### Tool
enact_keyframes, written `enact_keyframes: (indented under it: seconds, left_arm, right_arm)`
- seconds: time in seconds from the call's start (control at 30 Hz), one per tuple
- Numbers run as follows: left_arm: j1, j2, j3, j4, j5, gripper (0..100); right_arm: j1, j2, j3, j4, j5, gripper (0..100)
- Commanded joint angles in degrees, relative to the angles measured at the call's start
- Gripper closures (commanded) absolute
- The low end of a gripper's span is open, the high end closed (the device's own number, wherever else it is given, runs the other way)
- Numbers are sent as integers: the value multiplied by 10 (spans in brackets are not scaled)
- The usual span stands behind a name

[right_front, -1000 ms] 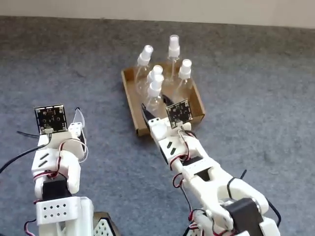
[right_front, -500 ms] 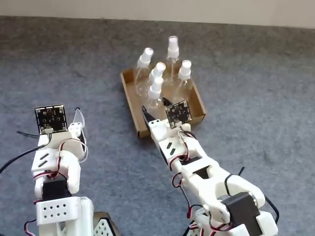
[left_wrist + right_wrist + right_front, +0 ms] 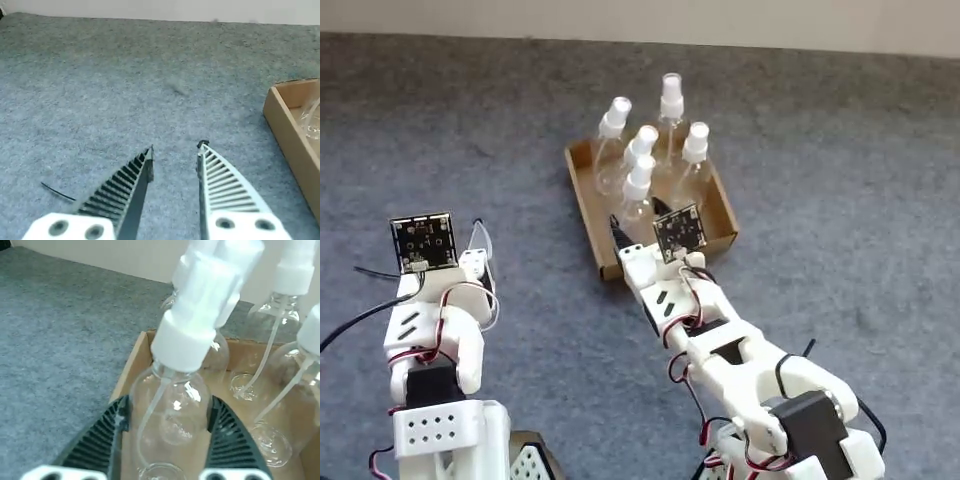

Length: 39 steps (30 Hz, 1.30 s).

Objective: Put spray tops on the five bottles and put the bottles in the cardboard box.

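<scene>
Status: opening jaws around bottle [image 3: 170, 390] inside cardboard box [image 3: 582, 200] with right gripper [image 3: 168, 407] for upright seating, holding left gripper [image 3: 176, 148] outside, jaws apart.

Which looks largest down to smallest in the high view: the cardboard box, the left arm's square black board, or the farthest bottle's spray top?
1. cardboard box
2. square black board, though it likely sits nearer the camera, which flatters it
3. spray top on the farthest bottle, clearly smallest
</scene>
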Motion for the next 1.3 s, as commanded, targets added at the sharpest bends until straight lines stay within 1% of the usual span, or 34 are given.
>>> enact_keyframes:
  seconds: [0.0, 0.13, 0.27, 0.33, 0.93, 1.27]
  left_arm:
    - [8, -8, -1, -15, 6, 864]
    - [8, -8, 0, -15, 6, 864]
    - [8, -8, 0, -15, 6, 864]
    - [8, -8, 0, -15, 6, 864]
    - [8, -7, 0, -15, 6, 864]
    - [8, -7, 0, -15, 6, 864]
  right_arm:
    - [6, 2, -7, -2, 5, 878]
    - [6, 1, -7, 0, 5, 868]
    - [5, 1, -6, 0, 5, 785]
    - [5, 1, -6, 0, 5, 762]
    - [6, -17, -8, 5, 5, 762]
    - [-1, -227, -11, 217, 5, 762]
